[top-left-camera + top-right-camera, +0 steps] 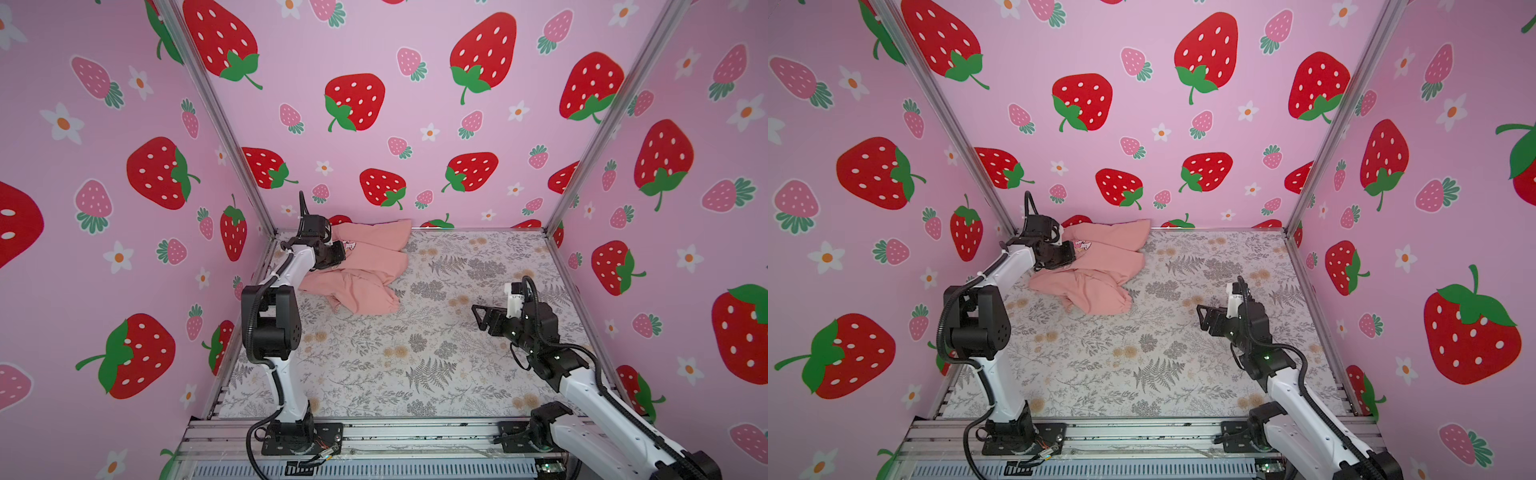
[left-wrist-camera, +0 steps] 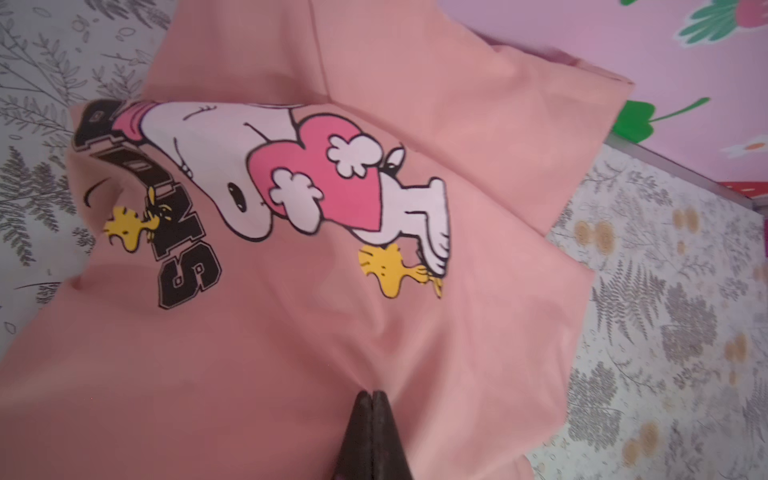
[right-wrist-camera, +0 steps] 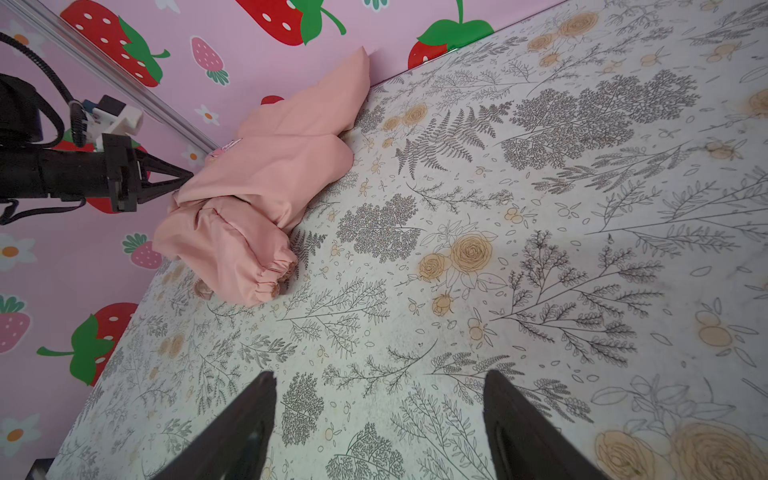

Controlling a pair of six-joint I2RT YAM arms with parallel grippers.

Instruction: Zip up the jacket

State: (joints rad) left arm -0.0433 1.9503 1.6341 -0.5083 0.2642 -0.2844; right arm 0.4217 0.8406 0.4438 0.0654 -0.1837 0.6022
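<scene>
The salmon-pink jacket [image 1: 365,266] [image 1: 1100,266] lies crumpled in the table's far-left corner, one part leaning on the back wall. In the left wrist view the jacket [image 2: 291,332] shows a cartoon dog hugging a pink heart, yellow birds and black letters. I see no zipper in any view. My left gripper [image 2: 372,392] [image 1: 344,249] [image 1: 1074,253] is shut, and pink fabric puckers into its tips. The right wrist view shows gathered cuffs [image 3: 270,278] toward the table's middle. My right gripper [image 3: 380,374] [image 1: 476,316] [image 1: 1200,316] hangs open over bare table at the right, far from the jacket.
Strawberry-print walls [image 1: 374,124] close in the back and both sides, with metal corner posts [image 1: 232,137]. The floral table cover [image 1: 415,353] spreads between the arms. An aluminium rail [image 1: 415,436] with both arm bases runs along the front.
</scene>
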